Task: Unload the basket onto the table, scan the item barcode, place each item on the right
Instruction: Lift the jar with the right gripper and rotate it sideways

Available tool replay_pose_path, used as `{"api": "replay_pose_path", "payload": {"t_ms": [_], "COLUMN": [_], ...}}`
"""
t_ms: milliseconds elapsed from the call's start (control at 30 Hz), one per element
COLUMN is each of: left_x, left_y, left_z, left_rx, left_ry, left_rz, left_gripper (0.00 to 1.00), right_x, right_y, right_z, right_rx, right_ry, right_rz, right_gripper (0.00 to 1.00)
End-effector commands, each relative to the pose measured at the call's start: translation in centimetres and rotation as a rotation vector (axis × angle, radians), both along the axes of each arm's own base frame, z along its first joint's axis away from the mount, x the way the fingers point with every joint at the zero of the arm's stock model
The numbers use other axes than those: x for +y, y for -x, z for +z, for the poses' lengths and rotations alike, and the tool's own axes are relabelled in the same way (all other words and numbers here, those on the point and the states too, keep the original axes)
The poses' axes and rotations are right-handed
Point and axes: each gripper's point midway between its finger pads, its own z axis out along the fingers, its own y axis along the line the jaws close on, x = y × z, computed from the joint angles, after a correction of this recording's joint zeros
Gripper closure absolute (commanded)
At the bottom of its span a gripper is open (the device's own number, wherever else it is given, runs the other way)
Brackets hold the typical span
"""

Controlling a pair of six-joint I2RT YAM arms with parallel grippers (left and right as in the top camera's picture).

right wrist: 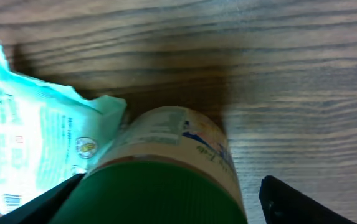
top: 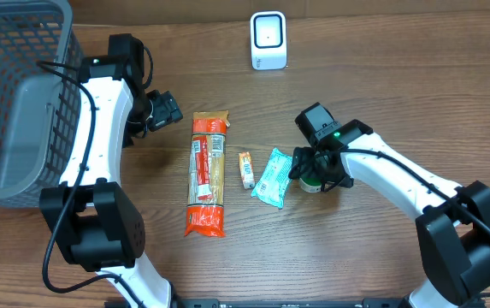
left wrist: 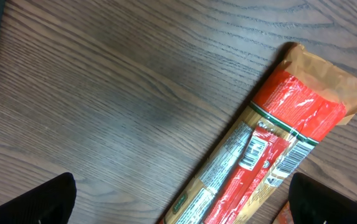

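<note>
Green-capped jar stands on the desk beside a teal packet.
Right tool spread astride it; left tool spread, empty. Likely rigid, smooth: pinch the body under the cap.

Just left of the right gripper, flat on the wooden table: a pale green packet. Further left, apart from it, a small orange box. Then a long red-and-yellow pasta packet, its far end near the left gripper. On that gripper's left, well apart, a grey mesh basket at the table's left edge.
</note>
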Motion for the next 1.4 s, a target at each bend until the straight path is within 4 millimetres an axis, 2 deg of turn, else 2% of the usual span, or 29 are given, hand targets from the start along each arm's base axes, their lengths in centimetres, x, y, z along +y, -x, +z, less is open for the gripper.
{"api": "replay_pose_path", "payload": {"t_ms": [0, 133, 233, 300, 333, 467, 700, 833, 1000, 1067, 1167, 1367], "left_x": [-0.1, -0.1, -0.1, -0.1, -0.1, -0.1, -0.1, -0.1, -0.1, -0.1, -0.1, -0.1], "left_y": [0.1, 0.1, 0.1, 0.1, 0.1, 0.1, 0.1, 0.1, 0.1, 0.1, 0.1, 0.1], "left_z": [0.6, 0.6, 0.6, 0.6, 0.6, 0.6, 0.6, 0.6, 0.6, 0.6, 0.6, 0.6], "left_rx": [-0.016, -0.016, -0.016, -0.016, -0.016, -0.016, -0.016, -0.016, -0.016, -0.016, -0.016, -0.016], "left_ry": [-0.002, -0.002, -0.002, -0.002, -0.002, -0.002, -0.002, -0.002, -0.002, -0.002, -0.002, -0.002], "left_rz": [-0.01, -0.01, -0.01, -0.01, -0.01, -0.01, -0.01, -0.01, -0.01, -0.01, -0.01, -0.01], "left_gripper": [0.0, 0.0, 0.0, 0.0, 0.0, 0.0, 0.0, 0.0, 0.0, 0.0, 0.0, 0.0], "right_x": [0.0, 0.2, 0.3, 0.1, -0.1, -0.4, -0.7, -0.8, -0.9, -1.0, -1.0, -0.1], "right_y": [0.0, -0.4, -0.6, -0.5, -0.5, -0.3, 0.2, 0.3, 0.4, 0.5, 0.5, -1.1], "right_z": [-0.5, -0.6, -0.5, -0.6, -0.6, -0.6, -0.9, -1.6, -1.6, -1.4, -0.3, 5.4], "right_rx": [-0.02, -0.04, -0.048, -0.042, -0.04, -0.028, -0.009, -0.018, -0.014, -0.005, 0.008, -0.06], "right_ry": [0.014, 0.01, 0.009, 0.015, 0.017, 0.019, 0.032, 0.03, 0.036, 0.041, 0.049, 0.007], "right_rz": [0.08, 0.109, 0.107, 0.1, 0.09, 0.053, 0.055, 0.054, 0.053, 0.053, 0.052, 0.042], "right_gripper": [0.12, 0.12, 0.22, 0.32, 0.33, 0.33, 0.24, 0.23, 0.3, 0.36, 0.42, 0.61]}}
